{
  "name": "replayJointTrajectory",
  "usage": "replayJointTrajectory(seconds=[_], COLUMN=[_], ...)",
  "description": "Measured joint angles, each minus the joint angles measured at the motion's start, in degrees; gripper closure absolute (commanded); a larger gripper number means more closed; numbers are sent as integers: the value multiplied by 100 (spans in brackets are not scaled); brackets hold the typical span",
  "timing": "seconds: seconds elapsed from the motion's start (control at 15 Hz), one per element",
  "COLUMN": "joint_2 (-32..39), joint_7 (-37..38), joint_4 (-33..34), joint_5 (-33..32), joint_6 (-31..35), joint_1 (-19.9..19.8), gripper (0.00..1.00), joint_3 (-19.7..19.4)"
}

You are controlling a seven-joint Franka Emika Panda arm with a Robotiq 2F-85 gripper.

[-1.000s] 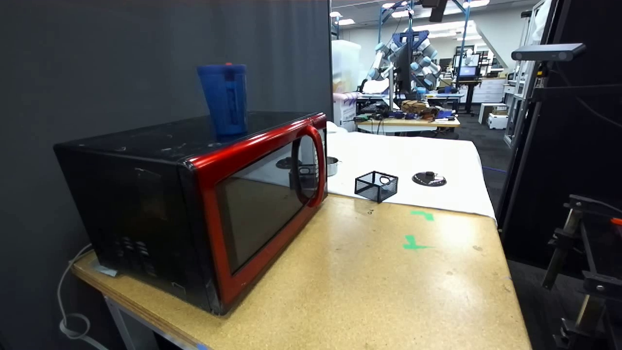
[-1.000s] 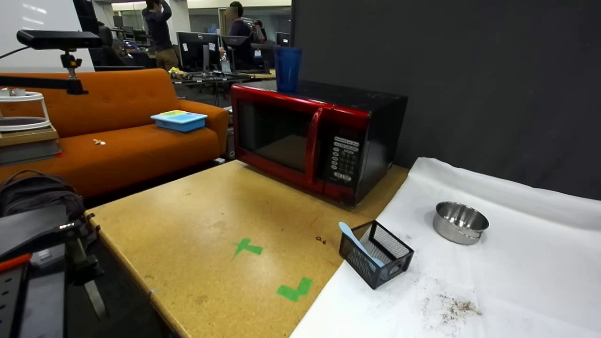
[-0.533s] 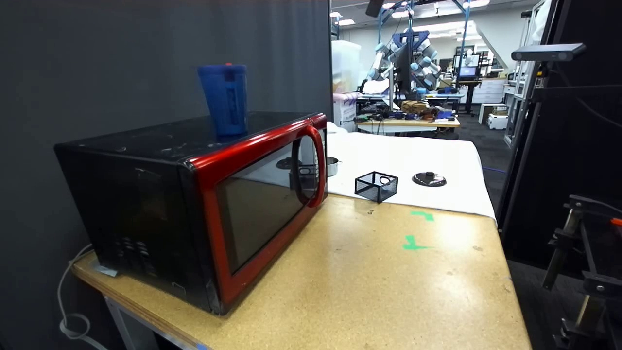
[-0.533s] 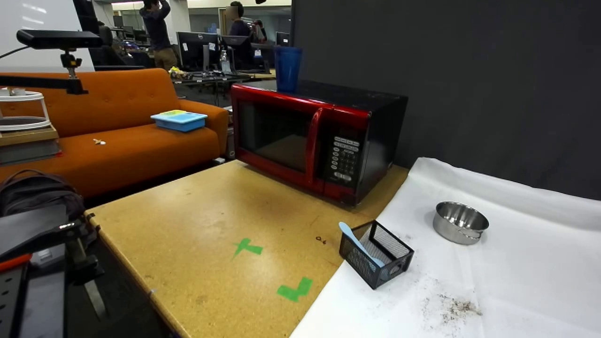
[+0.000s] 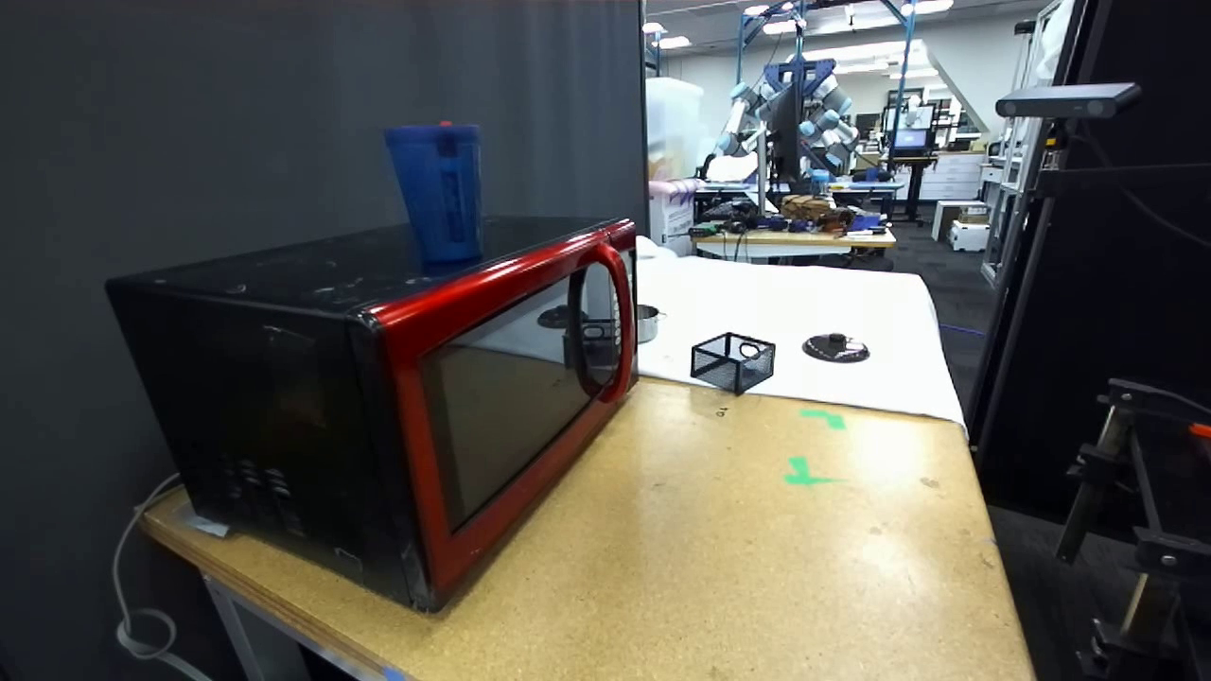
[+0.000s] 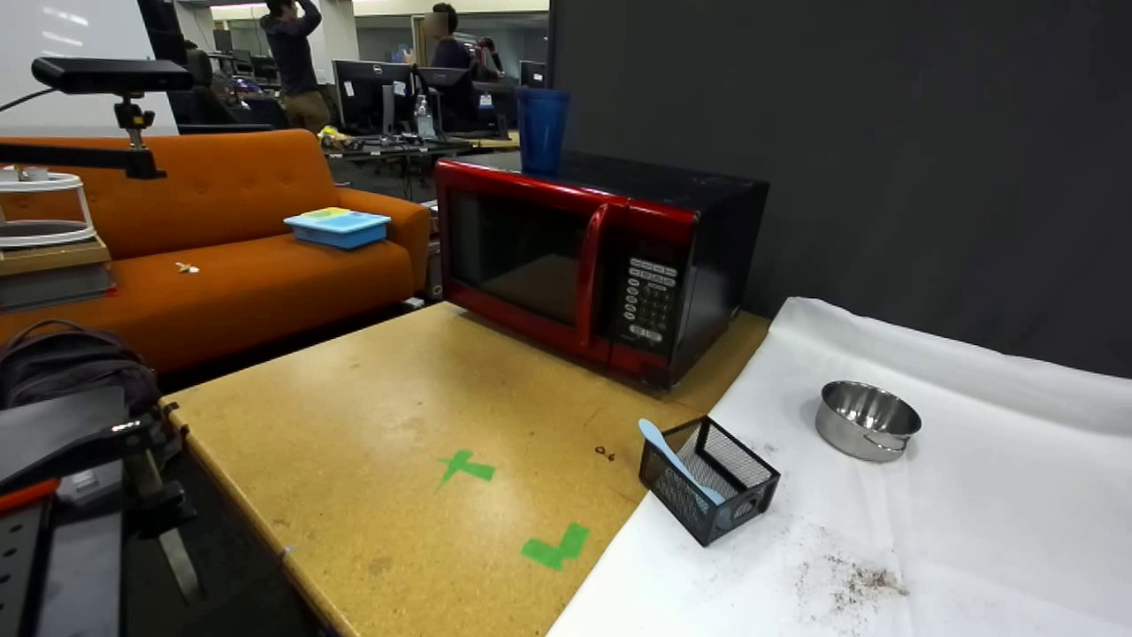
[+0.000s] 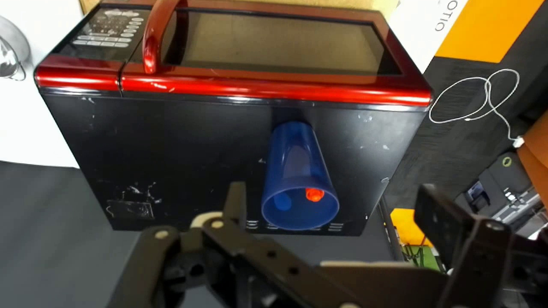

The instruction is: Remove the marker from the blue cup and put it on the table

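“OTIO” lettering (image 7: 446, 16) on white surface (image 7: 421, 36)

a robotics lab: robot arms (image 5: 738, 115), cluttered workbench (image 5: 787, 240), monitors (image 6: 359, 95).

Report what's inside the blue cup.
Inside the blue cup, the marker shows its red-orange end; a blue patch beside it is unidentifiable. The cup obscures the marker's lower part.
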Motion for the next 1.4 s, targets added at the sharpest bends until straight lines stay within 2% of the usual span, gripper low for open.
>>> replayJointTrajectory(seconds=[0.33,1.07,1.4], joint_2=[721,842,1323], joint_7=[883,911,960], joint_4=[844,963,1474], joint_5=[-647,-673,-674], joint_6=[-276,-287,-388], joint_1=[18,68,205], gripper=[0,0,0], joint_3=[31,45,60])
